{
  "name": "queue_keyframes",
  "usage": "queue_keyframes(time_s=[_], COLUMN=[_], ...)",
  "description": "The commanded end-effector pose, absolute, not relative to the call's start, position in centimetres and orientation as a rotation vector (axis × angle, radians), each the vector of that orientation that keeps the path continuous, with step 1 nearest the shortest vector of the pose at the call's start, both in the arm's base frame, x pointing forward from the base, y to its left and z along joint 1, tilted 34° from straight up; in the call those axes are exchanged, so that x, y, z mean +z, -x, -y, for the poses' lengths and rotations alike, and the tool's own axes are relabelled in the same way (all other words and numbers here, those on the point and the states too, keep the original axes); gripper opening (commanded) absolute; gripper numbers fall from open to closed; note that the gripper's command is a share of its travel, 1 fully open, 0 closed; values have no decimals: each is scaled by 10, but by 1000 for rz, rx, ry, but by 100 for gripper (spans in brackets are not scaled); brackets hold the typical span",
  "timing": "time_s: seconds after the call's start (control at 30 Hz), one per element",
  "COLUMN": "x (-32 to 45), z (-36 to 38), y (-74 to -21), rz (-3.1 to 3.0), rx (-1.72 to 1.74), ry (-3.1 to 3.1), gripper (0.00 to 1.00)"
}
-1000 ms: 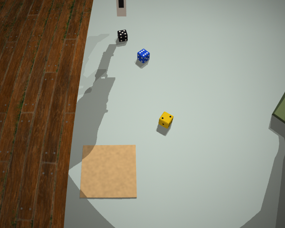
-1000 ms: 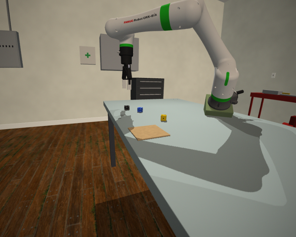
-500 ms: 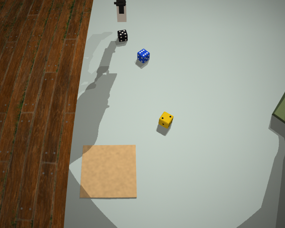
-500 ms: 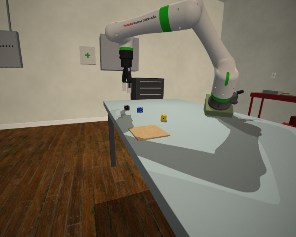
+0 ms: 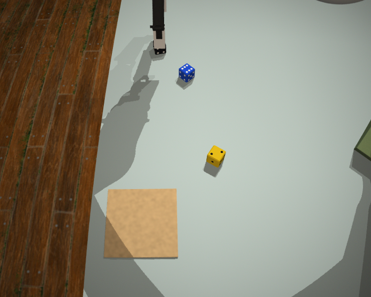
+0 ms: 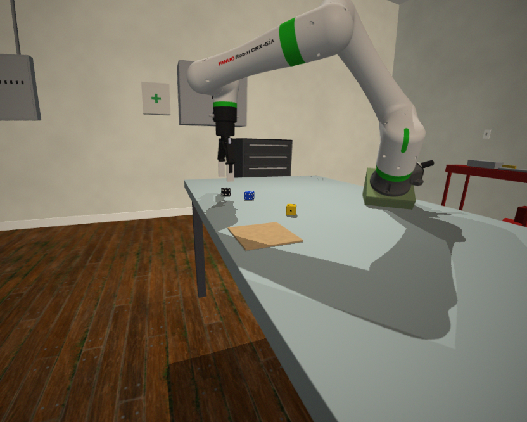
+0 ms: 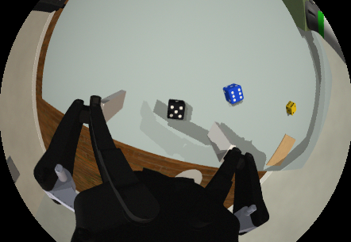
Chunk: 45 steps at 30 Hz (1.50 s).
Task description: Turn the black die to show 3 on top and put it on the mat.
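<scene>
The black die with white pips sits flat on the grey table near its left edge, off the mat. In the overhead view it is mostly hidden under my fingers. In the wrist view it lies between my two finger pads, top face showing several pips. My gripper is open and empty, pointing down a little above the die; it also shows in the overhead view and the wrist view. The tan mat lies flat farther along the same edge.
A blue die sits close to the right of the black die. A yellow die sits between it and the mat's far side. The table edge runs close on the left. The robot base stands at the right.
</scene>
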State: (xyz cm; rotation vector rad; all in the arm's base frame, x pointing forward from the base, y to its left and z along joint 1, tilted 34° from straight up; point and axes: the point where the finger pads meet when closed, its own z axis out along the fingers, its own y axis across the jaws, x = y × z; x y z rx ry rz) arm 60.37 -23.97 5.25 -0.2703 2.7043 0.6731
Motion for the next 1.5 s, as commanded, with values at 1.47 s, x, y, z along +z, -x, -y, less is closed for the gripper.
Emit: queue_keyframes(time_s=[1.47], x=[53], z=[232], y=[-596], rz=[-2704], rx=[672], ry=[270], gripper=[100])
